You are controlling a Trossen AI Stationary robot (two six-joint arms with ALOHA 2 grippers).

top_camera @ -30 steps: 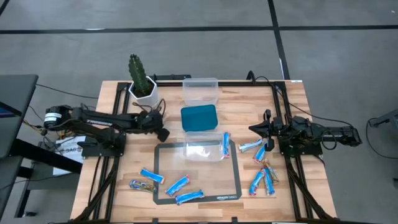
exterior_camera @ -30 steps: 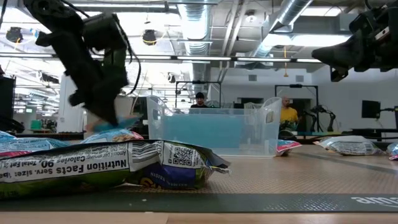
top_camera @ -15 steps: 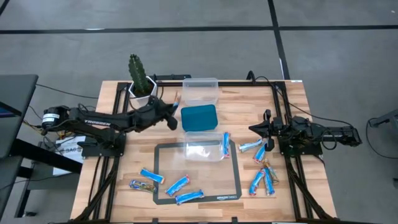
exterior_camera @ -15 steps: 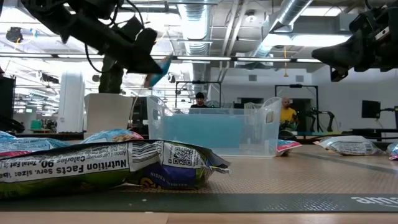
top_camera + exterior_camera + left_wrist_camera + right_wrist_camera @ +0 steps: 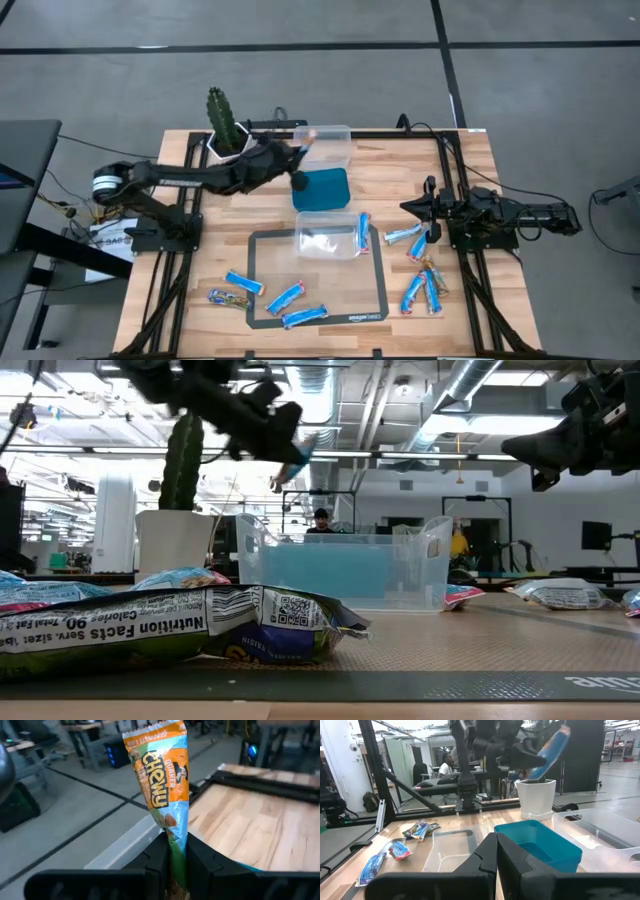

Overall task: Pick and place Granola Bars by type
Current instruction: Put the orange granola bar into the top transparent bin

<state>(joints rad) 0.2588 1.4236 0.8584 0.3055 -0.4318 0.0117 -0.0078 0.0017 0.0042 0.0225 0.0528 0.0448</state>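
Raised and swung to the far side since the earlier frame, the left gripper [image 5: 300, 143] is stretched over the clear container [image 5: 335, 145], clamped on an orange granola bar [image 5: 159, 780]. At the right edge, the right gripper [image 5: 412, 208] is held shut.

Left arm: stretched along tabletop's far edge, raised; left gripper [image 5: 300, 143] clamped on a granola bar [image 5: 160, 785]. Right arm: folded at right edge; right gripper [image 5: 408, 207] closed, empty.
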